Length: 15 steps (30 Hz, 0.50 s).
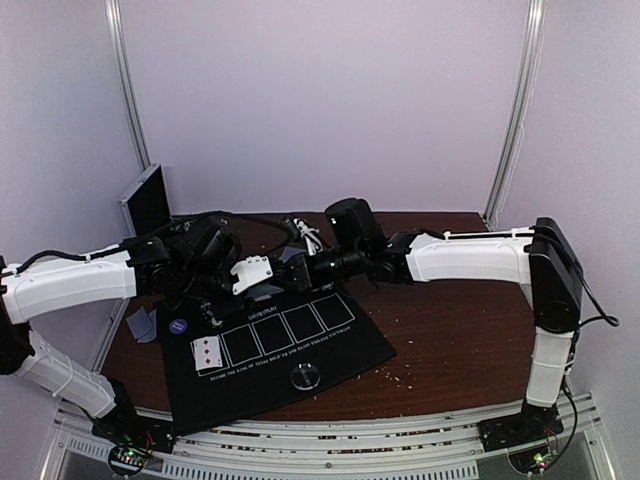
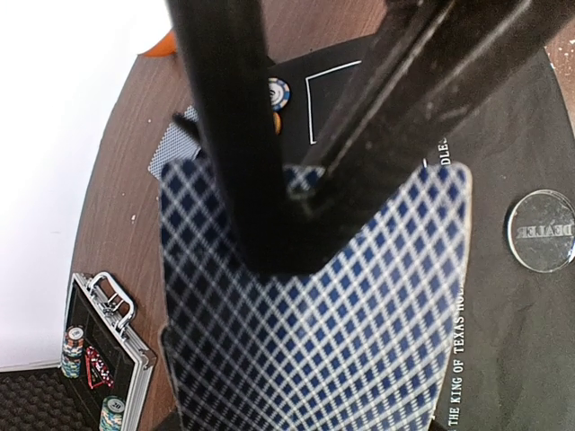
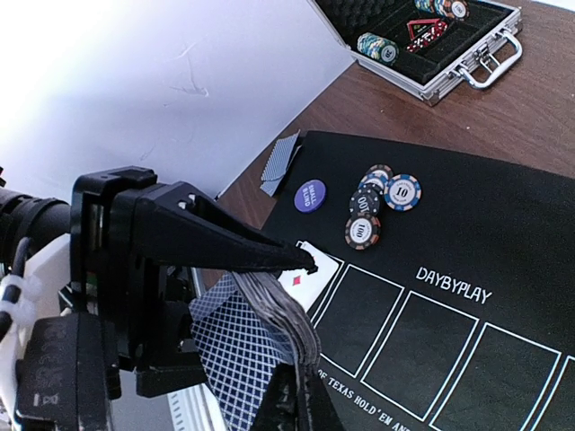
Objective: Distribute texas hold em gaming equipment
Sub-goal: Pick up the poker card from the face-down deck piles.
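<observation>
My left gripper [image 1: 258, 280] is part open around a deck of blue-checked playing cards [image 3: 256, 350], held above the left end of the black five-box mat [image 3: 467, 233]. My right gripper [image 3: 310, 395] is shut on the top card's edge, and its dark fingers [image 2: 234, 162] meet over the card's back [image 2: 341, 341]. One face-up card [image 3: 310, 278] with red diamonds lies in the first box. Several striped chips [image 3: 382, 202] and a purple disc [image 3: 310, 195] sit on the mat's corner. The clear dealer disc [image 2: 542, 230] lies near the mat's front edge.
An open aluminium case [image 3: 431, 40] holding chip stacks stands at the far left of the brown table. A few face-down cards [image 3: 280, 162] lie on the wood beside the mat. White walls close in on the left and the back.
</observation>
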{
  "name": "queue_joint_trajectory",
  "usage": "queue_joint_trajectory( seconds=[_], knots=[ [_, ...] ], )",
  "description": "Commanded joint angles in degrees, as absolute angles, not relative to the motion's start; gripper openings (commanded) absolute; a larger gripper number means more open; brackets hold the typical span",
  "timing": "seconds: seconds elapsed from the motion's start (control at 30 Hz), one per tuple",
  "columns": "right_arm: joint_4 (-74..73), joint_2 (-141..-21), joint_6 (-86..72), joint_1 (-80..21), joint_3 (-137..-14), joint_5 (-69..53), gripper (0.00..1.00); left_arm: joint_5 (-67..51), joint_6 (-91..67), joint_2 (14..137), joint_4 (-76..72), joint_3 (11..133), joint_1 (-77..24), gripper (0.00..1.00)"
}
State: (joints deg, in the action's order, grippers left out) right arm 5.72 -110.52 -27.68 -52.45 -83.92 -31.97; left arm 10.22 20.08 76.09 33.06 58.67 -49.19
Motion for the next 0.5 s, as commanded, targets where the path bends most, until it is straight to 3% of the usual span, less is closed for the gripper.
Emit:
queue_joint_trajectory(
  seconds=[0.0, 0.3, 0.47],
  knots=[
    [1.21, -107.59, -25.49, -52.05, -83.87, -28.74, 0.00, 11.25, 19.54, 76.11, 30.76, 58.82, -49.22, 0.50],
    [-2.44, -99.26, -20.75, -48.61, -80.23, -21.14, 0.00, 13.62, 14.58, 77.10, 31.68, 60.26, -44.77, 0.50],
    [-4.77, -93.67, -14.39, -48.22, -76.62, -5.48, 0.00, 13.56, 9.89, 76.67, 31.29, 60.75, -37.52, 0.50]
  ],
)
